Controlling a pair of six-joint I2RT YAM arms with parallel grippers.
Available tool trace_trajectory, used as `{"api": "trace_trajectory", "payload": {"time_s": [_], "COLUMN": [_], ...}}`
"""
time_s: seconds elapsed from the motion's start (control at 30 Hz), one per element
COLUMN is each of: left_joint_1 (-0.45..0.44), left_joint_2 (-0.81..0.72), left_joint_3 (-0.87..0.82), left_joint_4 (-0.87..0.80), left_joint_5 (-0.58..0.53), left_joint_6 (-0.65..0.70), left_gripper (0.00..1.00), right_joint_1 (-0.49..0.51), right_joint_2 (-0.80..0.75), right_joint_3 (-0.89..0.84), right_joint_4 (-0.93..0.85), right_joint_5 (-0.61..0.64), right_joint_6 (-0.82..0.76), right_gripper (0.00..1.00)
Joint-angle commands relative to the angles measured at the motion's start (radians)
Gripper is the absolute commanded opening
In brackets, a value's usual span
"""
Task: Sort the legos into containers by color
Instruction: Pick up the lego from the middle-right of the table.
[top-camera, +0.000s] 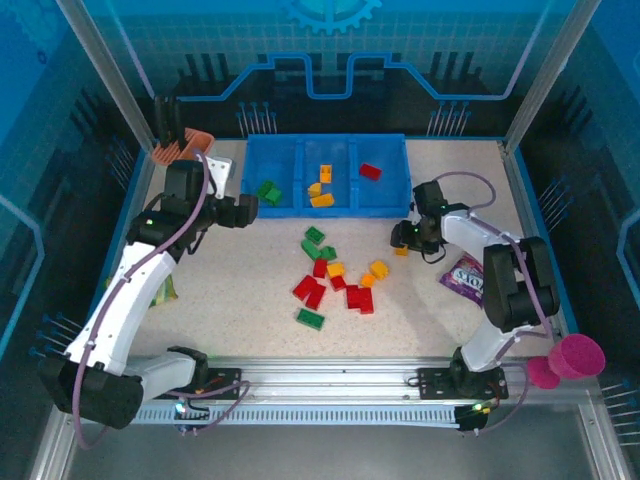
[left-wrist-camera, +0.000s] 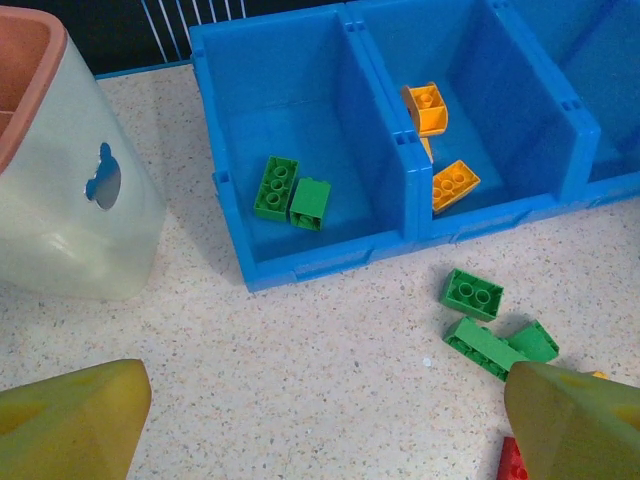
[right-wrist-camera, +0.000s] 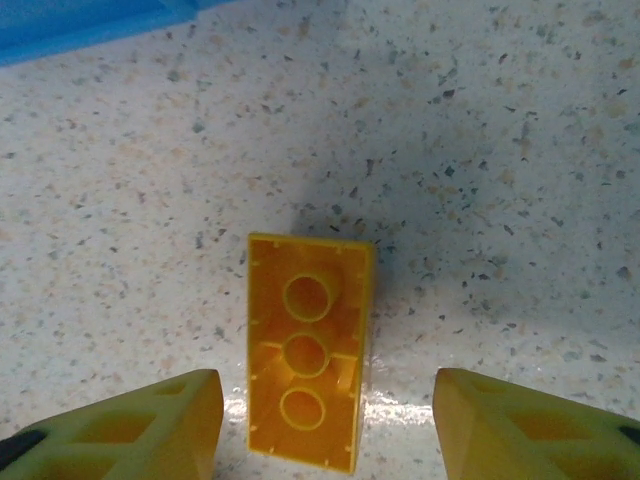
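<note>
My right tool (right-wrist-camera: 322, 405) straddles 1 orange brick (right-wrist-camera: 308, 350) on the worktop (right-wrist-camera: 500, 150), jaws apart; next I'd close, then lift it to the middle compartment (left-wrist-camera: 485, 110); left tool (left-wrist-camera: 330, 420) gapes empty

Two green legos (left-wrist-camera: 275, 187) touching in the left container (left-wrist-camera: 290, 110). Orange legos (left-wrist-camera: 455, 185) in the middle container (left-wrist-camera: 490, 110). Loose green legos (left-wrist-camera: 472, 293) on the counter (left-wrist-camera: 300, 340), close by. Left gripper (left-wrist-camera: 320, 430) at the bottom, jaws wide apart, holding nothing.
</note>
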Motion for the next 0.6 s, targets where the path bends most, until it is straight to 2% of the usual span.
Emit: {"api": "trace_trajectory", "payload": {"time_s": [0.0, 0.3, 0.57], "left_joint_1": [0.009, 0.009, 0.009], "left_joint_2": [0.015, 0.019, 0.01], "left_joint_3": [0.04, 0.038, 0.036], "left_joint_4": [-0.014, -0.014, -0.017], "left_joint_5": [-0.006, -0.004, -0.007], "left_joint_6": [0.006, 0.004, 0.005], "left_gripper": [0.92, 0.93, 0.93], "right_joint_1": [-0.003, 0.015, 0.035], "right_joint_2": [0.027, 0.089, 0.129], "right_joint_3": [0.034, 0.049, 0.055], "right_joint_4": [0.021, 0.042, 0.014], "right_joint_5": [0.027, 0.021, 0.049], "right_joint_6": [0.006, -0.017, -0.048], "right_gripper": [0.59, 0.58, 0.47]}}
